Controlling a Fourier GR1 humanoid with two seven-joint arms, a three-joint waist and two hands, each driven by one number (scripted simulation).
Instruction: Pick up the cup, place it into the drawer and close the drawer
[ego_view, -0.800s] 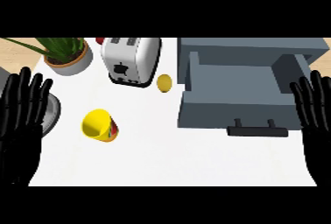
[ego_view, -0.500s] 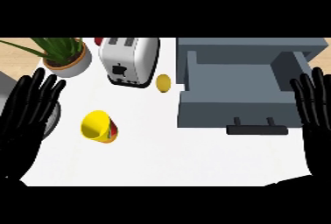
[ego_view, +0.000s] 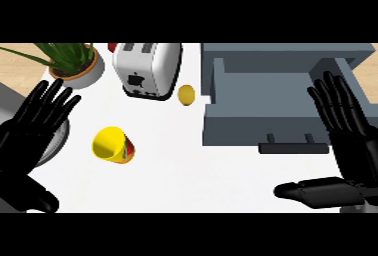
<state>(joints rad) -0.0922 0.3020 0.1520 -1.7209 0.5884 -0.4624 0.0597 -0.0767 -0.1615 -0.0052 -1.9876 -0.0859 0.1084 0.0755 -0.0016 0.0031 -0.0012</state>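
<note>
We see the yellow cup (ego_view: 113, 145) standing upright on the white counter (ego_view: 184, 180), its open mouth facing up and a red patch showing along its lower right edge. It sits in the left half of the counter, just to the right of our left hand (ego_view: 33, 132) but not touching it. That hand is spread flat, fingers straight and fanned upward, the thumb down near the lower left corner; nothing is held in it. The cup lies level with the palm, a short gap of bare counter between them.

Our right hand (ego_view: 351, 135) is at the far right, also spread with straight fingers pointing up, its thumb stretched leftward low in the view. It holds nothing and lies well apart from the cup, with the grey drawer (ego_view: 258, 90) between them. The drawer is pulled open, its hollow facing up, and its dark handle (ego_view: 293, 148) sits at the front edge, just left of the right hand.

Behind the cup stands a white toaster (ego_view: 146, 70), and beside it a small yellow lemon-like object (ego_view: 187, 94). A potted plant (ego_view: 74, 62) stands at the upper left, above the left hand's fingertips.
</note>
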